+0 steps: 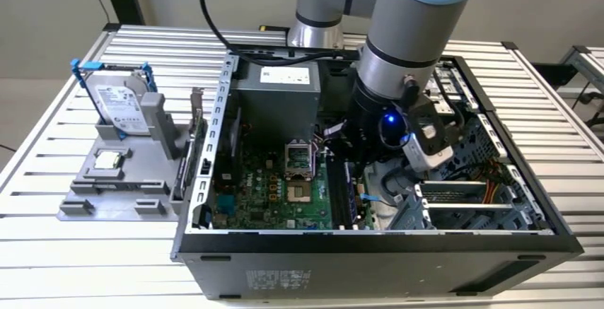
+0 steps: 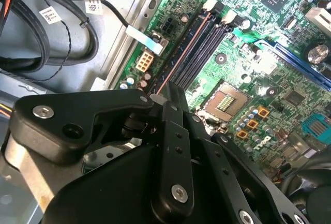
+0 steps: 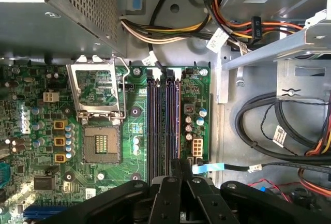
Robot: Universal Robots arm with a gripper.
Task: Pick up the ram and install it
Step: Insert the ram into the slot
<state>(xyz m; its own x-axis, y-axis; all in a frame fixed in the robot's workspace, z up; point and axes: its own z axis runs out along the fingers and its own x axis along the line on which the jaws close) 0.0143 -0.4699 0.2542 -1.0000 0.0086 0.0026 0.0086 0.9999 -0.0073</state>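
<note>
My gripper (image 1: 363,179) reaches down into the open computer case (image 1: 203,203), over the memory slots (image 3: 163,120) beside the empty processor socket (image 3: 101,144). In both wrist views the black fingers close together above those slots. The ram (image 2: 182,54) shows edge-on as a thin dark stick with a coppery edge. It runs from the gripper (image 2: 157,99) along one slot toward the white end clips (image 2: 209,5), and looks upright and in line with that slot. How deep it sits is hidden. The gripper (image 3: 179,165) covers the near end of the slots.
On the exterior view's left, a grey fixture (image 1: 80,206) on the slatted table holds a hard drive in a blue frame (image 1: 118,104) and a small square processor chip (image 1: 109,159). Cable bundles (image 3: 269,131), the power supply (image 1: 274,86) and drive bays (image 1: 472,203) crowd the case around the gripper.
</note>
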